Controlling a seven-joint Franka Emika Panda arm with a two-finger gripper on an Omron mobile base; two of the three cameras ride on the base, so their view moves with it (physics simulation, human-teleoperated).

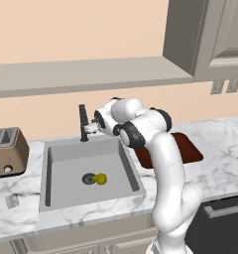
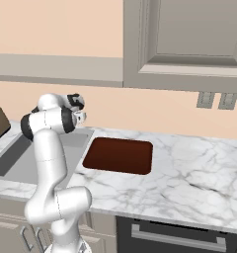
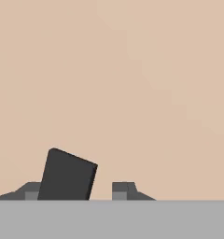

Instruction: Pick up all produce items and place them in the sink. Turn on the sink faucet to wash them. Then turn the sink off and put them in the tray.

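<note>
A small yellow fruit [image 1: 101, 179] with a greenish end lies on the floor of the grey sink [image 1: 76, 149], touching the right side of the round drain [image 1: 88, 178]. The thin black sink faucet [image 1: 84, 121] stands at the sink's back edge. My gripper [image 1: 91, 128] is level with the faucet's upper part, just to its right. In the hand view, a black slab of the faucet [image 3: 67, 175] stands between my fingertips [image 3: 32, 190], close to the left one and apart from the right one. The jaws are apart. The dark red-brown tray [image 1: 190, 149] [image 2: 119, 155] lies right of the sink.
A brown toaster [image 1: 7, 151] stands on the marble counter left of the sink. A small clear object [image 1: 12, 201] sits near the counter's front left. A grey wall cabinet [image 2: 184, 39] hangs above the tray. The beige wall is close behind the faucet.
</note>
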